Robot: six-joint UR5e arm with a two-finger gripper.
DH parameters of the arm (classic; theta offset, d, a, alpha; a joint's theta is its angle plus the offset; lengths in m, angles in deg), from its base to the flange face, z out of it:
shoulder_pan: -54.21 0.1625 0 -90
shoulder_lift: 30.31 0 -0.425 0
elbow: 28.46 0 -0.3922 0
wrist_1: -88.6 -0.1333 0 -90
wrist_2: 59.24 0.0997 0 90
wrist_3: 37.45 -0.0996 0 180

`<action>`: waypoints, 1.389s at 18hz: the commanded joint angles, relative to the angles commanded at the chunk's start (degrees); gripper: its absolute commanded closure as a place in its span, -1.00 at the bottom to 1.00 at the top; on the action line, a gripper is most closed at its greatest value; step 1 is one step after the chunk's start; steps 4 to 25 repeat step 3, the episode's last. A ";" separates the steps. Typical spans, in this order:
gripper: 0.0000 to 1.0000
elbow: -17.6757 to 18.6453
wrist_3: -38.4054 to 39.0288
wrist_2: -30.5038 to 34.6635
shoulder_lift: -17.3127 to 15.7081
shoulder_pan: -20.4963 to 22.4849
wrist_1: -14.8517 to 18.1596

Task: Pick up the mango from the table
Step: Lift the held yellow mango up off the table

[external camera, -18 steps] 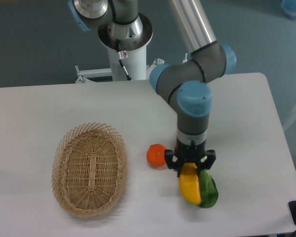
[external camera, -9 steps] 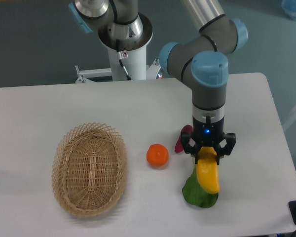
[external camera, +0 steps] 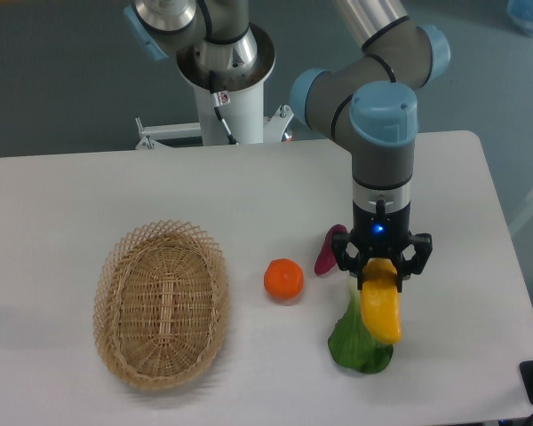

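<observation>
The table (external camera: 89, 186) takes up most of what I can see, a broad white top with the arm's pedestal at its twelve o'clock edge. From there the arm (external camera: 384, 133) reaches down toward about four o'clock of the tabletop's middle. Over at eight o'clock sits the wicker basket (external camera: 161, 304), with nothing in it that I can see.

Near the centre lies the round orange (external camera: 284, 279), and at its three o'clock a slim purple sweet potato (external camera: 326, 251) pokes out from behind the wrist. At five o'clock from the orange lies a green leafy vegetable (external camera: 354, 342), flat on the table.

The gripper (external camera: 381, 273) has its fingers pressed in on the top end of the mango (external camera: 381, 311), which hangs below it, long axis nearly vertical. A second ago the mango was lower and further toward nine o'clock, right beside the orange and against the green vegetable; since then the arm has carried it toward three o'clock and up a little, and the sweet potato has come into view. The mango's lower end overlaps the greens in my view, but it hangs above them. I'd judge the pick essentially made, with the mango already lifted well clear of the table.
</observation>
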 joint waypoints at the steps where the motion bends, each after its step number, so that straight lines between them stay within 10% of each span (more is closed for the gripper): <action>1: -0.13 0.00 0.00 0.00 0.00 0.00 0.00; 25: -0.13 0.00 0.00 0.00 0.00 -0.09 -0.17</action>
